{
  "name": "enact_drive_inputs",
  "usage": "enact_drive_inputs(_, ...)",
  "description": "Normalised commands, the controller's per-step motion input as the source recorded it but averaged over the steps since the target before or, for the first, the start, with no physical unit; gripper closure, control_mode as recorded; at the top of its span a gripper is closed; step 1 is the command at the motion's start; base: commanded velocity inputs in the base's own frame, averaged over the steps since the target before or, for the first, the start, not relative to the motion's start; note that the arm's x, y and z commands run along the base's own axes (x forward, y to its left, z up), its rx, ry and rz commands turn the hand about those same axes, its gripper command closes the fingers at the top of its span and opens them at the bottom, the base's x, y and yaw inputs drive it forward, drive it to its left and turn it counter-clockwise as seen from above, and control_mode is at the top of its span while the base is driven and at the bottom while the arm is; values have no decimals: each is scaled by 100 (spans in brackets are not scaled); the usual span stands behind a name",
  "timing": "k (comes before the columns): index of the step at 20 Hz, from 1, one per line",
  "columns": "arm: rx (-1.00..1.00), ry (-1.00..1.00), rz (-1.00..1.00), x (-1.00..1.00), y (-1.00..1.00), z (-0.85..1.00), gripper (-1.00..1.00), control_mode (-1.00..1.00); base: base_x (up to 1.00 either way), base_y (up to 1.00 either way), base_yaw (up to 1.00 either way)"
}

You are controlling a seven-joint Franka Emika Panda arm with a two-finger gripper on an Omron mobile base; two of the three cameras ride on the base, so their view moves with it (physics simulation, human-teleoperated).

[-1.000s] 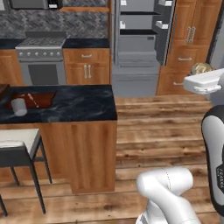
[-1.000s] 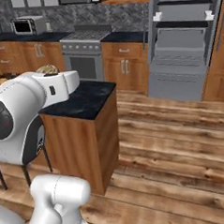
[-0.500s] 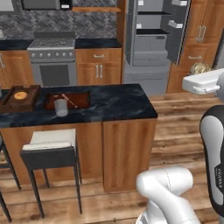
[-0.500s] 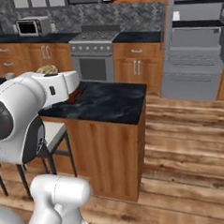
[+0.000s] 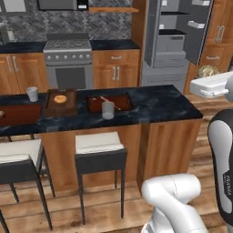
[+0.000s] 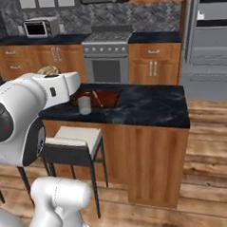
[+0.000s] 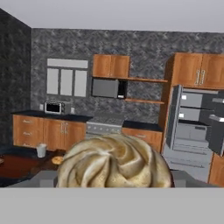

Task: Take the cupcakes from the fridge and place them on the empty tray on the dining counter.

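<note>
Cupcake [image 7: 113, 161] in the tool, raised near the counter [image 5: 154, 103]
Swirled, ridged tan-cream frosting sits between the wide-set jaws, which grip the cake. On the dark marbled slab, a flat reddish-brown tray [image 5: 125, 102] with a low rim lies behind a grey cup [image 5: 108, 110], bare stone to its right. Fridge [image 5: 175, 43] open behind; plank wood floor

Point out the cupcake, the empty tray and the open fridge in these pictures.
cupcake [image 7: 114, 161]: hand view, on its swirled cream top.
tray [image 5: 122, 104]: left base view, on its bare floor right of the grey cup.
fridge [image 5: 169, 43]: left base view, on its inner shelves.
</note>
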Motion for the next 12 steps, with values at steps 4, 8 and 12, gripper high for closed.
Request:
enact_drive_inputs(4, 0, 0, 0, 0, 0, 0, 100, 100, 0, 100, -12)
enact_drive_inputs(8, 0, 0, 0, 0, 0, 0, 100, 100, 0, 100, -12)
enact_drive_inputs(12, 0, 0, 0, 0, 0, 0, 100, 100, 0, 100, -11)
